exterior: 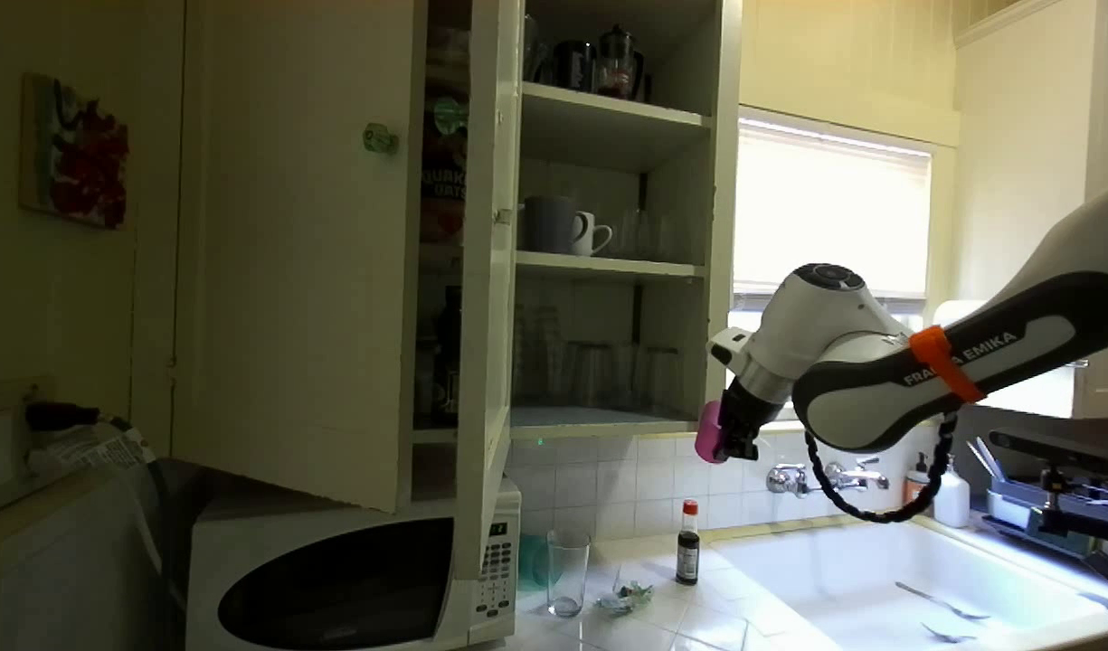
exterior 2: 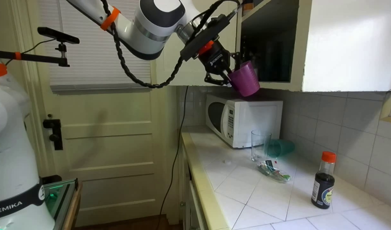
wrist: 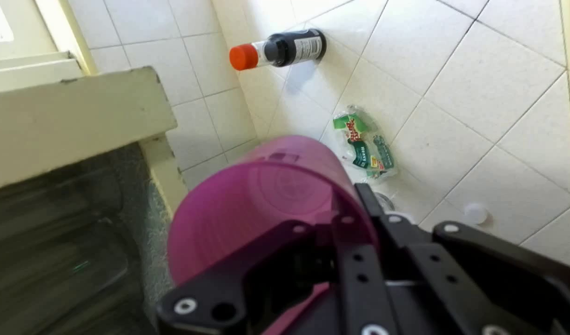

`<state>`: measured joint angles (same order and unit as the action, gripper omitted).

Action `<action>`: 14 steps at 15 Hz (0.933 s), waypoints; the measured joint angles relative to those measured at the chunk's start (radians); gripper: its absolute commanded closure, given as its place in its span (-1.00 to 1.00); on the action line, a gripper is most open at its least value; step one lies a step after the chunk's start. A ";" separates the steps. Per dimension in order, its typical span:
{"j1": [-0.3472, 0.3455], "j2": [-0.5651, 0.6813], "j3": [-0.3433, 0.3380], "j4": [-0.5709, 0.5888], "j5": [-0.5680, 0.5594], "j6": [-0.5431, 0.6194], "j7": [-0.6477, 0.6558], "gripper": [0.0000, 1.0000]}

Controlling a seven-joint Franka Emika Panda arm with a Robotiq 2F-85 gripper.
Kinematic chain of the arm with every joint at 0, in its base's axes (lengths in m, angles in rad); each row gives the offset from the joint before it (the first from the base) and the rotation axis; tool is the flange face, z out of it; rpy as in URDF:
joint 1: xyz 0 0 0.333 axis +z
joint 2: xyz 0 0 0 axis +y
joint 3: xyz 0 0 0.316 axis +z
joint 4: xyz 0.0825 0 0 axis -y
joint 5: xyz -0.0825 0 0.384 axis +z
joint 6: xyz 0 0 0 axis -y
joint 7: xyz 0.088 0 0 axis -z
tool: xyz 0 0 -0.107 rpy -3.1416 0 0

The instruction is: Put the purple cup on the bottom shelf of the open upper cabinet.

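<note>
Black fingers (wrist: 361, 274) of the gripper (wrist: 355, 207) loom nearest in the wrist view, pinching the wall of the purple cup (wrist: 210, 223), one inside it and one outside; the cup hangs tilted in their grip, its mouth toward the gripper, its base slanting away and down; it is in the air in front of the upper cabinet (exterior: 724, 181), near its lower corner and the bottom shelf (exterior: 599, 419), and whether it touches either cannot be told; behind the jaws the wrist (exterior: 772, 380) slopes down to the cup; in an exterior view the arm (exterior: 1024, 353), wrapped by an orange band (exterior: 947, 363), slants down from the right to a bent joint (exterior: 843, 407), a black cable (exterior: 884, 516) looping beneath; clear glasses (exterior: 594, 371) stand on the bottom shelf; on the counter (exterior 2: 272, 204) below, a dark bottle with a red cap (exterior 2: 323, 188) stands upright, well apart from the cup.
</note>
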<state>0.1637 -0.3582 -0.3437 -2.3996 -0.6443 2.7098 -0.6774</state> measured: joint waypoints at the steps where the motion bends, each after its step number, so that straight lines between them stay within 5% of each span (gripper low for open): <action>1: -0.001 0.003 0.006 0.021 0.046 0.000 -0.060 0.98; 5: 0.083 -0.033 -0.081 0.115 0.142 0.001 -0.330 0.98; 10: 0.359 -0.099 -0.274 0.220 0.325 -0.032 -0.695 0.98; 14: 0.556 -0.105 -0.379 0.319 0.470 -0.172 -0.923 0.98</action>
<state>0.7197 -0.4634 -0.7223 -2.0811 -0.1741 2.5377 -1.6003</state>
